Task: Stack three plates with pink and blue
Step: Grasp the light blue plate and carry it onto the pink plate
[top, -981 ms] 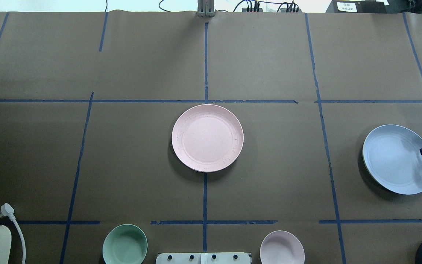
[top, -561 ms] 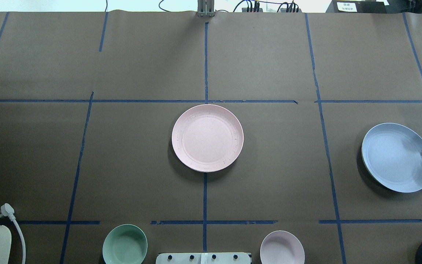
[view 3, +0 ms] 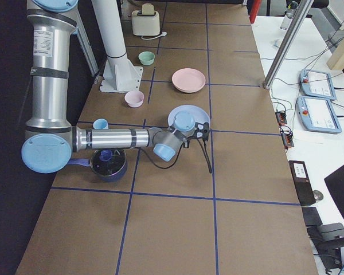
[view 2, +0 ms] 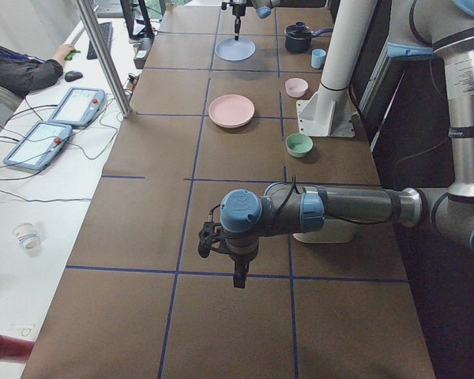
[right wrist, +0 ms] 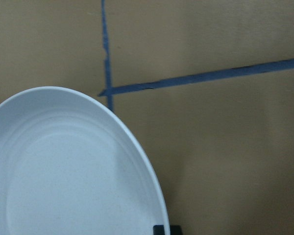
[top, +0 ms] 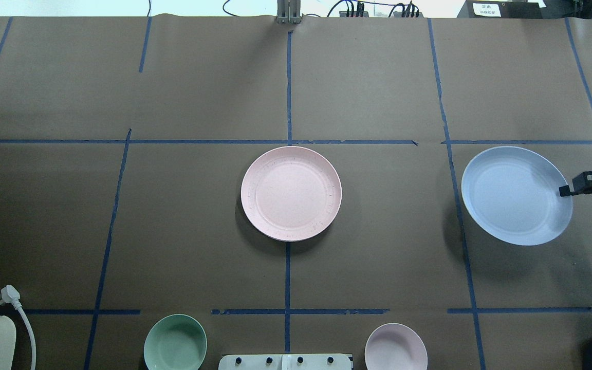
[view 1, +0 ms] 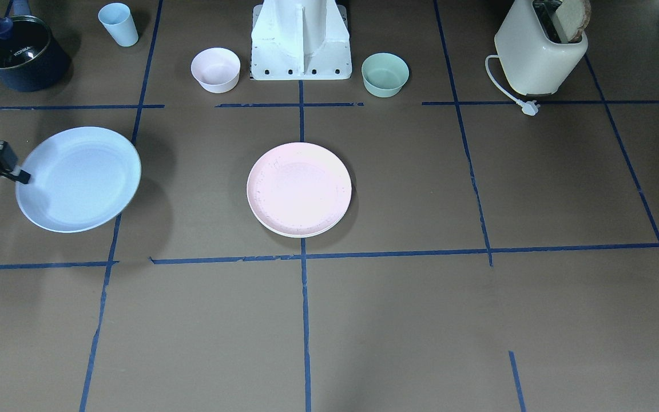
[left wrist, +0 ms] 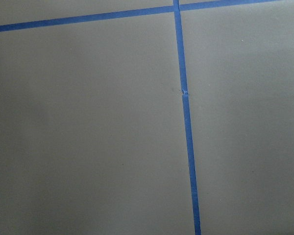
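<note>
Right arm: the right gripper (top: 563, 191) is clamped on the right-hand rim of the light blue round matte plate (top: 514, 198). The plate is held clear of the brown paper-covered table (top: 378, 77), over the right part of it. Its shadow falls apart from it on the paper. It sits slightly tilted. The right wrist view shows the plate's faint concentric rings and its rim running into the fingers at the bottom edge of that view.

Left arm: the left gripper (view 2: 237, 275) hangs low over the far left end of the table, well apart from all plates. It shows in the left side view only, so I cannot tell whether its fingers are apart or together. Its wrist camera shows only bare paper and blue tape lines.

Centre of table: the pale pink round matte plate (top: 291, 192) lies flat on a tape line between two crossings. A thin cream-white edge shows under its rim in the front-facing view. This appears to be the cream-white plate (view 1: 298, 234) beneath it.

Other items: a small green bowl (top: 175, 341) and a small pink bowl (top: 395, 347) stand on either side of the robot's base. A cream toaster (view 1: 538, 48) stands on the robot's left. A dark lidded pot (view 1: 18, 54) and a pale blue cup (view 1: 118, 24) stand on its right.
</note>
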Tool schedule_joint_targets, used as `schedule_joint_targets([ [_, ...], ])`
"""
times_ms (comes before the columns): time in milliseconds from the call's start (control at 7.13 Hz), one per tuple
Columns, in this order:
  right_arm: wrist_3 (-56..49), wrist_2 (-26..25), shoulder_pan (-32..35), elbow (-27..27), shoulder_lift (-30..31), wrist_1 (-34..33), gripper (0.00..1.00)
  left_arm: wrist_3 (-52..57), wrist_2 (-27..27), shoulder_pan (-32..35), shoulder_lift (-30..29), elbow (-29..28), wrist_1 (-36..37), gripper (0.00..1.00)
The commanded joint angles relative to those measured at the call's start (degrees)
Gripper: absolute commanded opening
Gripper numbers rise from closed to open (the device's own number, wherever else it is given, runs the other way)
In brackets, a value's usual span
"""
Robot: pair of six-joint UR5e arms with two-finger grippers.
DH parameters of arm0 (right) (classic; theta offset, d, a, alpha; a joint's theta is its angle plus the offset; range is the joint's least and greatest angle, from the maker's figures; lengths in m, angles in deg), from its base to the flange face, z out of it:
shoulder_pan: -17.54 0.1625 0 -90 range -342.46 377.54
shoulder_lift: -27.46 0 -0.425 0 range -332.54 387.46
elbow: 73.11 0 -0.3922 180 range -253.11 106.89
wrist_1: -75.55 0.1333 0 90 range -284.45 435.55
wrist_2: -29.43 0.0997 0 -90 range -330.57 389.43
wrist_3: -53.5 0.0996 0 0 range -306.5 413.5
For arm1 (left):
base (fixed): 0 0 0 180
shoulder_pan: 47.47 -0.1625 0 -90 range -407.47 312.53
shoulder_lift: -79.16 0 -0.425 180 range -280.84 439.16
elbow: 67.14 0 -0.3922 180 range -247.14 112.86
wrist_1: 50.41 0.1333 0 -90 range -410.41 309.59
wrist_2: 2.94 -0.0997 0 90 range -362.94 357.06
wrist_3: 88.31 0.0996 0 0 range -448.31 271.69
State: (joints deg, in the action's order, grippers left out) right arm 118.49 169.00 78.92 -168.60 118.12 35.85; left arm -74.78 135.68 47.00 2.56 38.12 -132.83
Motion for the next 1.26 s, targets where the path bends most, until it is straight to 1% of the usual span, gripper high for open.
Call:
schedule_joint_targets([
  [0, 10.84, -7.77, -8.87, -8.01, -12.82, -16.81, 0.0, -0.35, 1.56, -0.07, -0.13, -0.14, -1.16, 1.0],
  [140, 13.73, -12.61, -13.78, -9.18, -18.62, -23.52, 0.0, -0.44, 1.47, -0.07, -0.3, -0.23, -1.34, 1.0],
  [280, 17.33, -19.27, -20.27, -8.49, -23.2, -26.02, 0.0, -0.44, 1.3, -0.25, -0.3, -0.23, -1.25, 1.0],
  [421, 18.32, -23.42, -23.9, -8.14, -25.25, -27.78, 0.0, -0.44, 1.3, -0.25, -0.3, -0.23, -1.25, 1.0],
  [561, 19.81, -26.86, -26.98, -7.26, -25.88, -28.06, 0.0, -0.44, 1.3, -0.25, -0.3, -0.23, -1.34, 1.0],
  [701, 19.91, -28.81, -28.41, -5.78, -26.24, -27.72, 0.0, -0.44, 1.21, -0.25, -0.48, -0.23, -1.25, 1.0],
  [841, 19.82, -28.83, -28.59, -4.37, -27.11, -27.54, 0.0, -0.52, 1.3, -0.25, -0.74, -0.23, -1.25, 1.0],
  [981, 19.65, -28.83, -28.68, -4.01, -27.29, -27.54, 0.05, -0.52, 1.3, -0.25, -0.74, -0.23, -1.25, 1.0],
  [1121, 19.82, -29.17, -29.55, -3.83, -27.38, -27.71, 0.99, -0.44, 1.21, -0.25, -0.74, -0.14, -1.25, 1.0],
])
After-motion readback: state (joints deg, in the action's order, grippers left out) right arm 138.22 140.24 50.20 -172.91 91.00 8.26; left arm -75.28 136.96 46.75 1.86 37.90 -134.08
